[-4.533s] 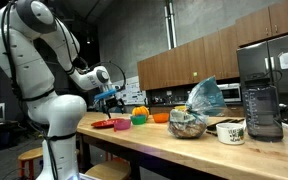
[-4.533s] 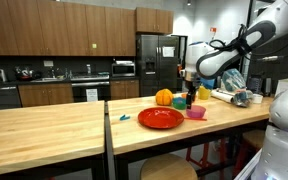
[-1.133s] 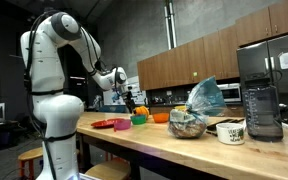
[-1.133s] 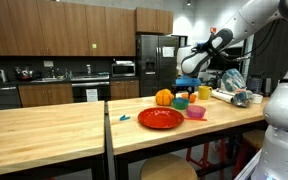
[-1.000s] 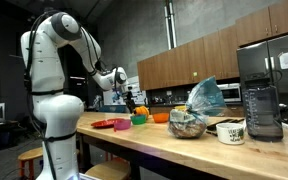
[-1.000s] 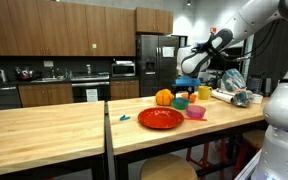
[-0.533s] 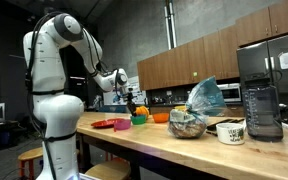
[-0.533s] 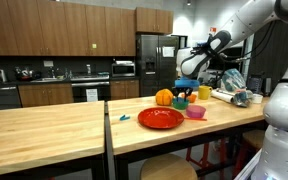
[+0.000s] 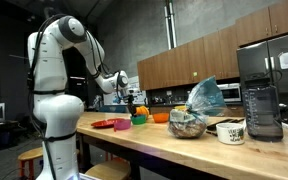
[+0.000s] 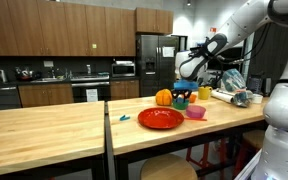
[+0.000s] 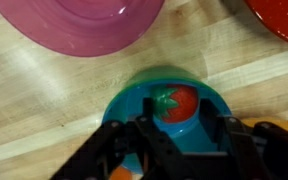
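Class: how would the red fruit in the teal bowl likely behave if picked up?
The red fruit looks smooth and glossy, so probably slippery. Its rounded shape suggests it could roll within the teal bowl. Filling little of the bowl, it is likely light.

1. In an exterior view, the claw [image 10: 182,93] hangs just above a teal bowl [image 10: 181,103] on the wooden counter [image 10: 44,125]. Its jaws are too small to read.
2. An orange round thing [image 10: 164,97] sits just beside the claw.
3. A red plate [image 10: 160,118] lies near the claw, toward the camera.
4. A pink bowl [image 10: 195,112] sits near the claw, on the side away from the plate.
5. A yellow cup [image 10: 204,92] stands beyond the pink bowl.
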Motion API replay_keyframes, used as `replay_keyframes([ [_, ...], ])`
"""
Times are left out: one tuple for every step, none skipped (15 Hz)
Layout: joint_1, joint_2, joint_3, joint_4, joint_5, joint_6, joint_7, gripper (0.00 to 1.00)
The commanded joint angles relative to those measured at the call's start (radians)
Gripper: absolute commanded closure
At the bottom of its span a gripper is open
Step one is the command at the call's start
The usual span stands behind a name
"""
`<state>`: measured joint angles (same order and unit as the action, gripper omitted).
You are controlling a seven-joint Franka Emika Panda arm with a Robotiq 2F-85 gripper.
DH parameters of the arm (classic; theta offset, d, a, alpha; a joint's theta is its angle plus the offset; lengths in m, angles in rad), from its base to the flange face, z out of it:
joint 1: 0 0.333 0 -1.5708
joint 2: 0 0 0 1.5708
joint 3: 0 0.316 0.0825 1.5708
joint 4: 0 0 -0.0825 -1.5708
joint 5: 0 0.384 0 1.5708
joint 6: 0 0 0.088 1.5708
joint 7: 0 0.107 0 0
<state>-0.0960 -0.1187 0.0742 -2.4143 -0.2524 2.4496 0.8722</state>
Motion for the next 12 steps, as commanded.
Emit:
replay_keyframes([
  [0.012, 0.021, -0.016, 0.017, -0.007, 0.003, 0.009, 0.73],
  [0.013, 0.021, -0.017, 0.019, -0.005, 0.002, 0.007, 0.76],
  [0.014, 0.018, -0.018, 0.02, -0.005, 0.001, 0.007, 0.77],
  [0.014, 0.017, -0.019, 0.018, -0.005, 0.001, 0.007, 0.77],
  [0.015, 0.012, -0.019, 0.017, -0.004, 0.002, 0.006, 0.77],
  [0.015, 0.009, -0.019, 0.016, -0.003, 0.0, 0.005, 0.77],
  [0.016, 0.005, -0.02, 0.016, 0.002, -0.002, 0.0, 0.77],
  [0.017, -0.001, -0.019, 0.016, 0.0, -0.006, 0.001, 0.77],
  [0.017, -0.004, -0.018, 0.016, -0.002, -0.006, 0.001, 0.77],
  [0.018, -0.01, -0.018, 0.016, -0.003, -0.007, 0.0, 0.77],
  [0.018, -0.013, -0.015, 0.018, -0.013, -0.011, 0.006, 0.77],
  [0.019, -0.014, -0.014, 0.022, -0.017, -0.017, 0.005, 0.77],
])
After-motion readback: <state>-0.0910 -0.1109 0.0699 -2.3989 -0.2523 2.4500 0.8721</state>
